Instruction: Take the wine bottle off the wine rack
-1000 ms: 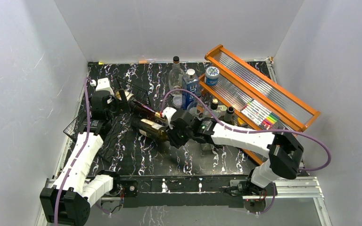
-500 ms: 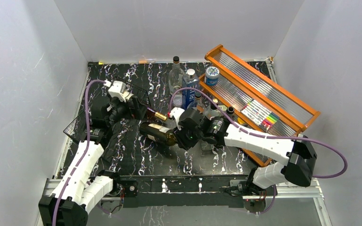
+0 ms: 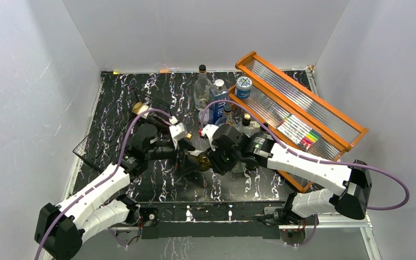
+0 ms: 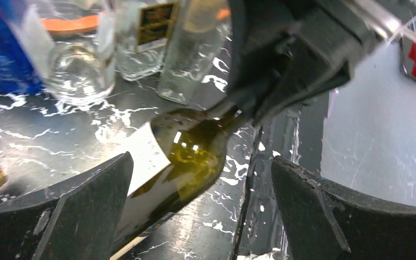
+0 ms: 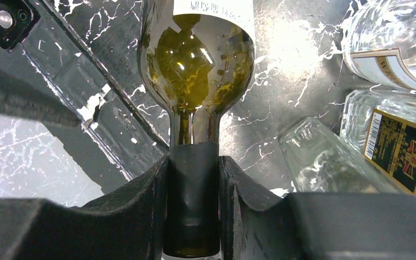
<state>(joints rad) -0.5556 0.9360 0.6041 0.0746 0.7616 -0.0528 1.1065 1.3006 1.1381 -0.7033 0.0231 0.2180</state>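
Green wine bottle (image 5: 197,59), white label, tilted, apart from wire wine rack (image 3: 157,102)

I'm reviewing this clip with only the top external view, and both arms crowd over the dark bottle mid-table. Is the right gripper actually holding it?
Observer: Yes. The right wrist view shows the right gripper shut on the wine bottle, clamped on its dark-capped neck.
Operator: And the left gripper?
Observer: Open. In the left wrist view the left gripper has its jaws wide, with the bottle's green body between them.
Operator: Anything close by?
Observer: Clear glass bottles sit just beside it, one with a black-and-gold label.
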